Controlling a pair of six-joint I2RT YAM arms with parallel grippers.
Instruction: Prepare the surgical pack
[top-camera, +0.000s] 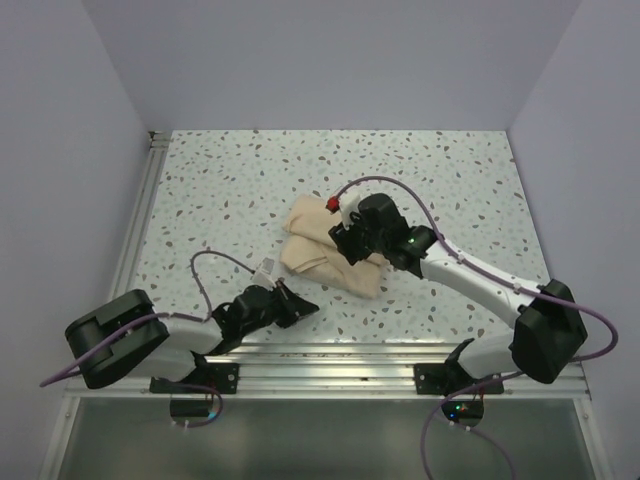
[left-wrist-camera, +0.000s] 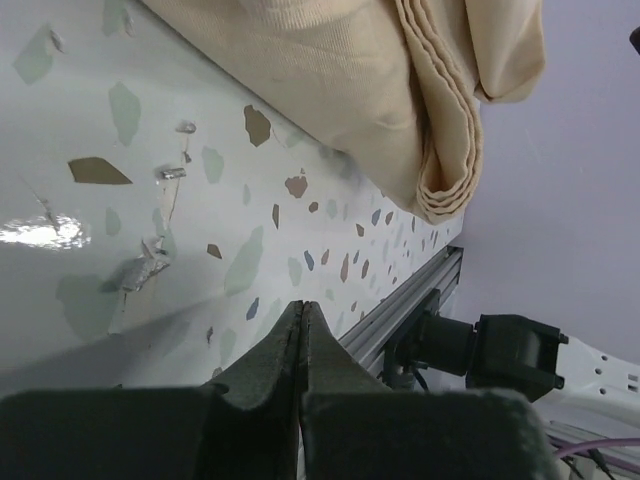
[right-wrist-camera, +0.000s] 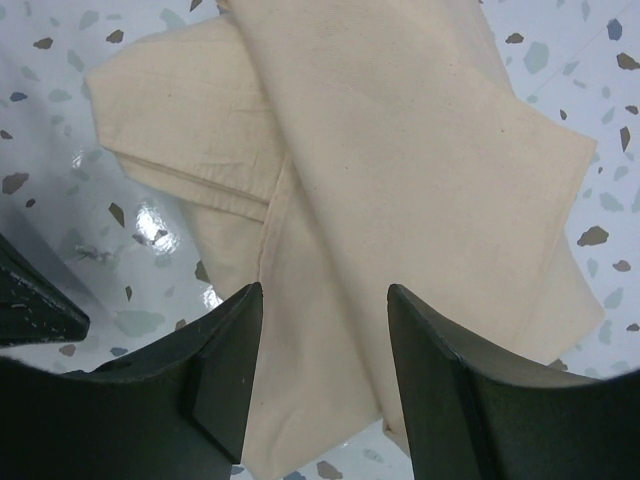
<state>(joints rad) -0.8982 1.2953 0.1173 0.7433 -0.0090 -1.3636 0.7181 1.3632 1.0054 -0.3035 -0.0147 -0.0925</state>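
Under everything lies the white, speckled terrazzo tabletop (top-camera: 230, 170). On it rests your tan cloth surgical pack (top-camera: 308, 240), a loosely folded bundle with overlapping flaps and no tray showing. Your right gripper (right-wrist-camera: 325, 300) hangs directly above the pack with its jaws apart, the flat cloth below the gap; it grasps nothing. Your left gripper (left-wrist-camera: 302, 315) sits low, just off the pack's near-left side, with its jaws pressed together on nothing and clear of the cloth.

The step in hand looks like squaring up or tucking the last flaps. Bring the right jaws down over the layered fold (left-wrist-camera: 445, 170) at the pack's edge, not onto the flat middle where they would only push. Pinch a single layer if you can, and draw it slowly so the bundle does not slide. If the cloth drags, rest the closed left gripper on the pack's near side as a hold-down.
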